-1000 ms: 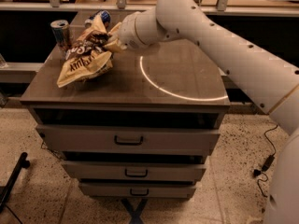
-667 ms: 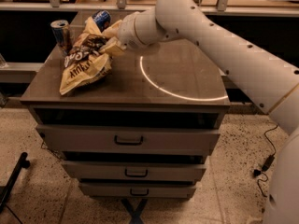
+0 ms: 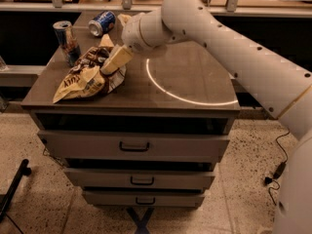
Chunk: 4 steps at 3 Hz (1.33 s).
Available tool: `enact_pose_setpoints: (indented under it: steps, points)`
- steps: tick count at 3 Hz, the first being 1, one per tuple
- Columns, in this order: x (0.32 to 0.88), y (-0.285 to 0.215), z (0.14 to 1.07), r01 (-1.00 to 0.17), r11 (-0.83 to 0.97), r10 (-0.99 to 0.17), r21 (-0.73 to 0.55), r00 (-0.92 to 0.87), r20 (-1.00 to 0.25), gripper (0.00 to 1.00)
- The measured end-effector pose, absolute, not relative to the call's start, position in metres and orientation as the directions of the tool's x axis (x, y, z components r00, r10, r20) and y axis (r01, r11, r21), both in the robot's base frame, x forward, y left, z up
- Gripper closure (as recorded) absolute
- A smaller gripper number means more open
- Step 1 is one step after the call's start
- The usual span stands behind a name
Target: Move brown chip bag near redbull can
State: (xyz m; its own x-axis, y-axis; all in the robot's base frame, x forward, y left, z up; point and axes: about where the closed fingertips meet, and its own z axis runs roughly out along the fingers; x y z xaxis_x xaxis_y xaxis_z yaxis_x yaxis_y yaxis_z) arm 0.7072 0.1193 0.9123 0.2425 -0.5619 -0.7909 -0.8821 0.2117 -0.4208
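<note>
The brown chip bag (image 3: 87, 78), crumpled, dark brown and tan with white lettering, lies on the left part of the cabinet top (image 3: 195, 77). My gripper (image 3: 111, 57) is at the bag's upper right end and is open; one tan finger (image 3: 117, 58) lies across the foil. The redbull can (image 3: 66, 42), slim, silver and blue, stands upright at the back left, just beyond the bag's far edge and a short gap from it.
A wider blue can (image 3: 101, 23) lies on its side at the back of the top. A bright ring of light (image 3: 185, 84) marks the middle and right of the top. Drawers (image 3: 134, 146) sit below. A shelf rail (image 3: 58, 4) runs behind.
The gripper has opened fully and hardly moved. The bag now lies lower and flatter on the top, still beside the redbull can.
</note>
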Motion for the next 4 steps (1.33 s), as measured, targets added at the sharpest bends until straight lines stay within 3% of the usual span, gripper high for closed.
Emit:
enact_pose_setpoints:
  steps: [2,4]
  points:
    - [0.704,0.122,0.951,-0.89,0.185,-0.504,-0.417,0.279,-0.817,0.0]
    - [0.706,0.069,0.978,-0.854,0.243,-0.47,-0.459,0.311,-0.826,0.0]
